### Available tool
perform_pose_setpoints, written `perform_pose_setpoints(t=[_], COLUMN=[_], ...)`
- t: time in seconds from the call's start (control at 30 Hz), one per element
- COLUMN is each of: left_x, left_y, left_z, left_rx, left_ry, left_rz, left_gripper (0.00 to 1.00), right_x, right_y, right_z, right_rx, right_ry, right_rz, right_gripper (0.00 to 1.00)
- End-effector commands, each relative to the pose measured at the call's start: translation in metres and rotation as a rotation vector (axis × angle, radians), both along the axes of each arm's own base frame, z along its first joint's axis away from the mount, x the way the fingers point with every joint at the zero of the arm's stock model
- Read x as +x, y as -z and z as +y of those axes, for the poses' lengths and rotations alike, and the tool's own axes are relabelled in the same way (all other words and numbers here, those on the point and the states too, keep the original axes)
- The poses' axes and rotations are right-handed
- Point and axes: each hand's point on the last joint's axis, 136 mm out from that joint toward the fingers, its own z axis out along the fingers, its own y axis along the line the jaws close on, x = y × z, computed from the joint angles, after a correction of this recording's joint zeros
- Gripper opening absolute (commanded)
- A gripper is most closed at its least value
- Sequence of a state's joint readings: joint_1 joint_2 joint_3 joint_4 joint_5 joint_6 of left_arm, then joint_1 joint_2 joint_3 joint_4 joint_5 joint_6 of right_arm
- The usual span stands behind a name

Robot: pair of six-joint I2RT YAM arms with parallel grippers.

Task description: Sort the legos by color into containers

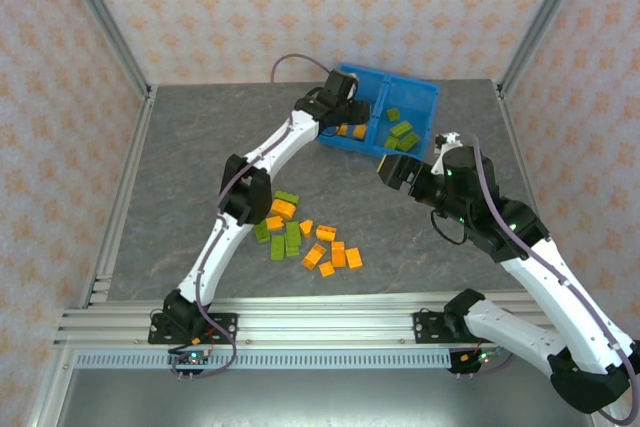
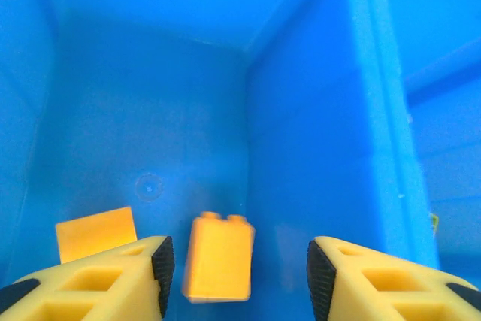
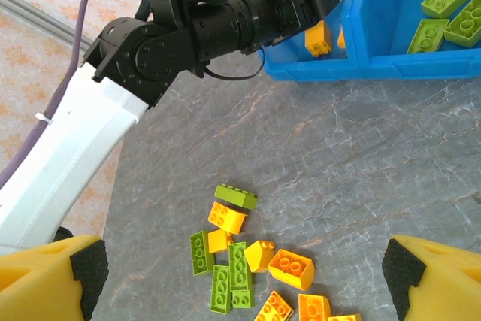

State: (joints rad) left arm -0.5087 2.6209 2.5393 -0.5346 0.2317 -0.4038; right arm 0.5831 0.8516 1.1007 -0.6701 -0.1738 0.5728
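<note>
Left gripper (image 2: 239, 280) is hanging, jaws apart, inside the bin's (image 2: 301, 148) orange-holding compartment, with an orange brick (image 2: 219, 257) lying loose between them. Unsorted legos (image 3: 291, 268) are lying on the bench (image 3: 338, 171) beneath the right gripper (image 3: 242, 270), which is standing jaws spread and is the nearer arm.

**Grey desk, papered walls**

I'm looking down on a grey, stone-veined desk (image 1: 170, 177), boxed in on three sides by pale walls (image 1: 300, 7) papered with a peach floral pattern. Silver metal posts (image 1: 107, 17) slant up at the back corners. A slotted aluminium rail (image 1: 330, 324) runs along the near edge. The light is soft and even.
</note>
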Motion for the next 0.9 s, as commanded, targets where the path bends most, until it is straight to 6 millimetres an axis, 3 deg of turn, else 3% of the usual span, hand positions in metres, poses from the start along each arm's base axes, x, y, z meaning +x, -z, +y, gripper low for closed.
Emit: perform_pose_setpoints(t=[0.0,0.1,0.2,0.3,0.4,0.5,0.63,0.73,0.87], left_x=[-0.015,-0.032,-0.063,-0.104,-0.153,-0.204,-0.266,-0.292,-0.298], left_y=[-0.077,-0.109,-0.14,-0.159,-0.167,-0.141,-0.083,-0.043,0.008], left_z=[-0.005,-0.004,0.004,0.03,0.072,0.113,0.152,0.167,0.171], left_rx=[-0.058,-0.055,-0.015,0.075,0.152,0.263,0.367,0.411,0.491], left_ry=[0.02,0.038,0.073,0.095,0.087,0.095,0.132,0.148,0.173], left_rz=[-0.072,-0.09,-0.103,-0.134,-0.146,-0.068,0.11,0.22,0.356], left_gripper=[0.54,0.54,0.54,0.54,0.55,0.56,0.62,0.73,0.86], right_x=[0.001,0.003,0.004,0.005,0.007,0.011,0.015,0.017,0.018], right_y=[0.005,0.006,0.008,0.013,0.016,0.02,0.024,0.027,0.029], right_z=[-0.003,-0.002,-0.002,-0.005,-0.003,0.004,0.018,0.024,0.025], right_rx=[-0.022,-0.021,-0.027,-0.042,-0.047,-0.053,-0.042,-0.035,-0.038], right_ry=[0.018,0.018,0.021,0.031,0.023,-0.001,-0.059,-0.076,-0.08], right_rz=[0.005,0.004,0.004,0.008,0.002,-0.003,0.0,0.009,0.022], right_gripper=[0.95,0.95,0.96,0.96,0.96,0.96,0.97,0.97,0.97])
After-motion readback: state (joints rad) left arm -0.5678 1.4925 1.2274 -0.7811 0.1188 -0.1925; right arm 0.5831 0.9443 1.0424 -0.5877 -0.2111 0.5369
